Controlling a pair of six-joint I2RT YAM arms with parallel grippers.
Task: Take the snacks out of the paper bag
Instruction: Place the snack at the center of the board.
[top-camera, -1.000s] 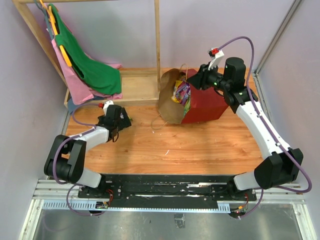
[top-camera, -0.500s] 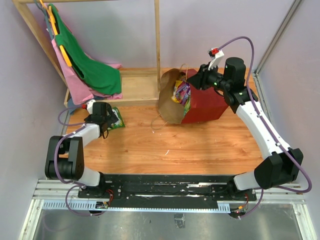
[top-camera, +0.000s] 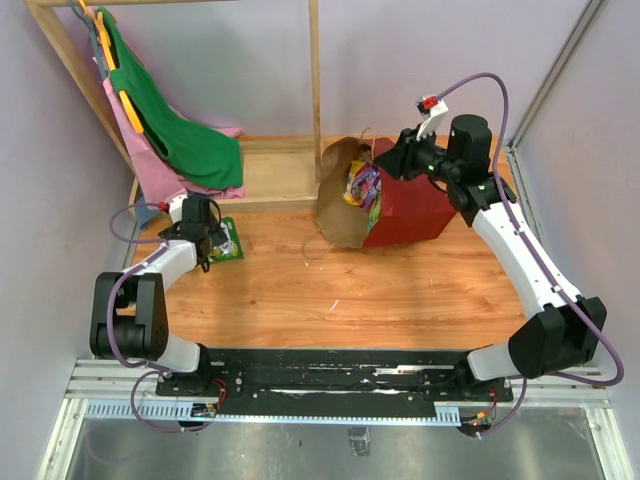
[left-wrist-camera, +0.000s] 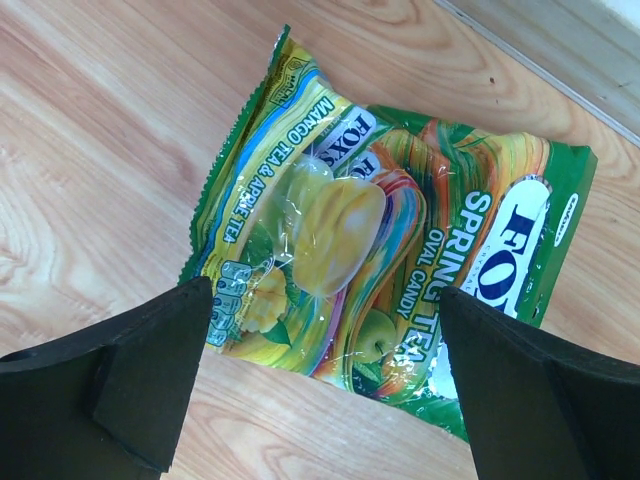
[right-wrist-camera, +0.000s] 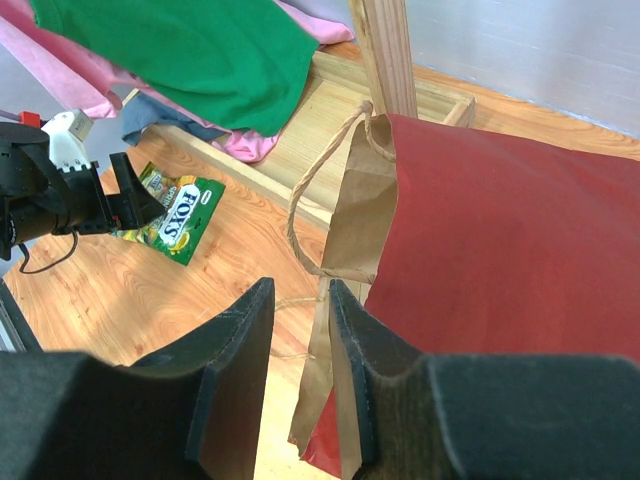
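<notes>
L: left gripper spread wide | green candy packet flat on table just beneath its fingers (Fox's label up) | R: right gripper near paper bag rim, nothing between its fingers

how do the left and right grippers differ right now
The left gripper is wide open; the right gripper is nearly closed. The left gripper holds nothing, above the green candy packet flat on the table; the right gripper is also empty, near the paper bag's edge. Both have black fingers.
</notes>
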